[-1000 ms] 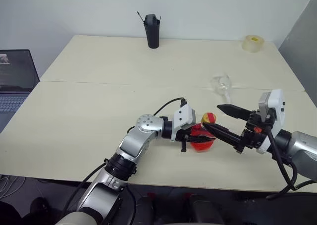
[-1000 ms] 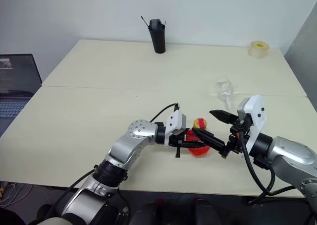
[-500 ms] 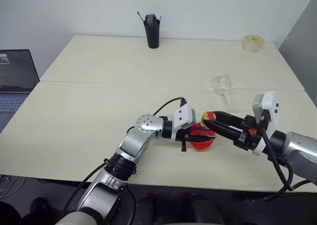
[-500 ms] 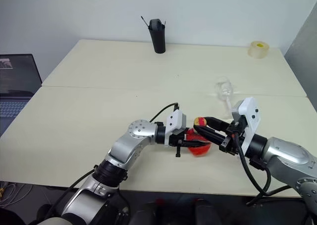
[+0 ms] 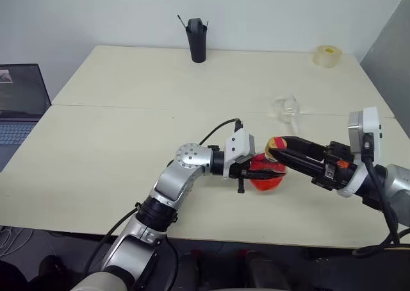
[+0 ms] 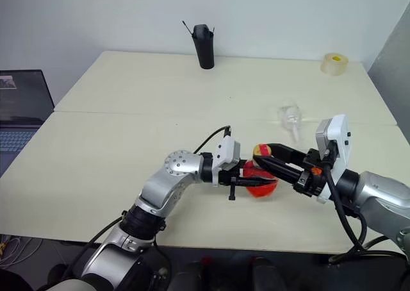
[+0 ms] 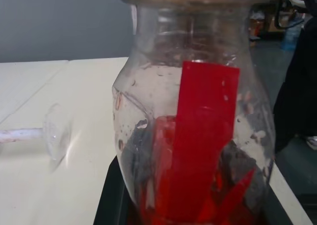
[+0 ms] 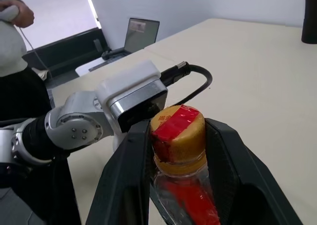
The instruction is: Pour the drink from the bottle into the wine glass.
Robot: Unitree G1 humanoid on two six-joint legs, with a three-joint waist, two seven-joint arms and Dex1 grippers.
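The bottle (image 5: 265, 179) is small and clear, with the red drink (image 7: 198, 150) low in its rounded body. It is held in the air near the table's front edge. My left gripper (image 5: 254, 172) is shut on the body from the left. My right gripper (image 6: 259, 156) reaches in from the right, and its fingers (image 8: 225, 150) are shut on either side of the red-and-yellow cap (image 8: 177, 131). The wine glass (image 5: 286, 108) is just beyond the bottle. It appears to lie on its side, with its foot (image 7: 55, 138) toward the bottle.
A tall black cup (image 5: 197, 41) with sticks in it stands at the table's far edge. A tape roll (image 5: 327, 55) lies at the far right corner. An open laptop (image 5: 19, 102) is off the left side. A person (image 8: 12, 46) stands off the table's front left.
My right gripper, open beside the cap a second ago, has closed its fingers around the cap. The left gripper keeps its hold on the bottle.
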